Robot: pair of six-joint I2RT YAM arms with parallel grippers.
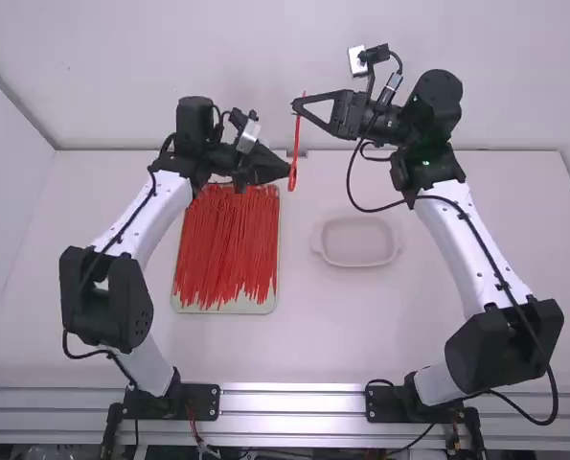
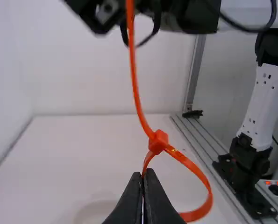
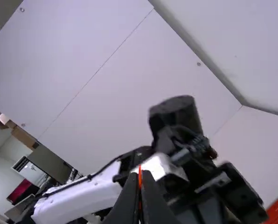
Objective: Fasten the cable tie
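A red cable tie [image 1: 295,144] hangs upright in the air between the two grippers, above the back of the table. My left gripper [image 1: 286,172] is shut on its lower part, just under the square head [image 2: 158,141], where the strap curls into a loop [image 2: 197,186]. The tail [image 2: 133,70] runs straight up from the head to my right gripper [image 1: 301,105], which is shut on the tail's upper end [image 3: 139,175]. In the right wrist view the left arm's wrist [image 3: 185,140] sits just beyond my fingers.
A tray [image 1: 269,305] heaped with dozens of red cable ties [image 1: 229,244] lies under the left arm. A shallow white dish [image 1: 356,241] stands to its right, under the right arm. The table in front of the tray and dish is bare.
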